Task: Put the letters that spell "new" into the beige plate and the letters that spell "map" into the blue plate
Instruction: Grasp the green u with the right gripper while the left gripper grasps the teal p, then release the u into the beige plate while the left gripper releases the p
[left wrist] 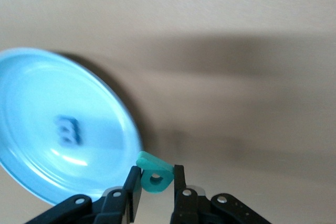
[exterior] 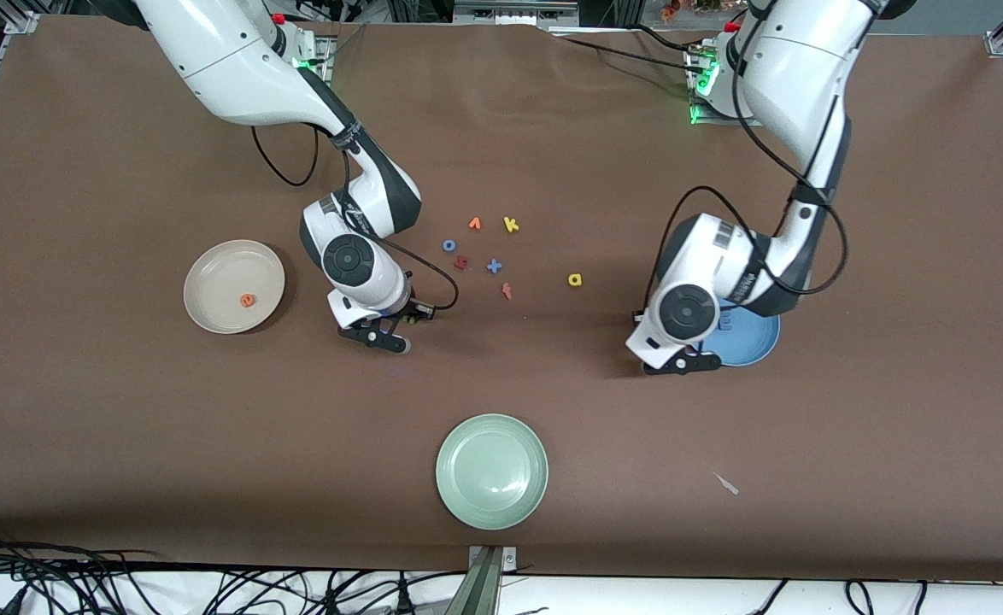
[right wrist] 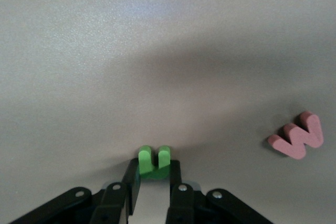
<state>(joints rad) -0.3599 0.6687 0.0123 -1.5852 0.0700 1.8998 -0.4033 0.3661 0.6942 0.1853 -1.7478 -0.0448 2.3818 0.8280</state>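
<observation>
My right gripper [exterior: 386, 340] is low at the table beside the beige plate [exterior: 211, 269], shut on the green "n" [right wrist: 155, 161]. The orange "e" [exterior: 247, 300] lies in that plate. The pinkish "w" [right wrist: 296, 136] lies flat on the table just beside my right gripper. My left gripper [exterior: 681, 365] hangs just off the rim of the blue plate [exterior: 758, 342], shut on the teal "p" [left wrist: 156, 176]. The periwinkle "m" [left wrist: 68, 130] lies in the blue plate [left wrist: 31, 93]. The yellow "a" [exterior: 575, 279] lies on the table between the arms.
Other loose letters sit mid-table: orange "v" [exterior: 474, 224], yellow "k" [exterior: 511, 225], blue "o" [exterior: 448, 245], a blue cross shape [exterior: 494, 266], red "f" [exterior: 507, 291]. A pale green plate [exterior: 491, 470] lies nearest the front camera. A small white scrap [exterior: 726, 483] lies near the front edge.
</observation>
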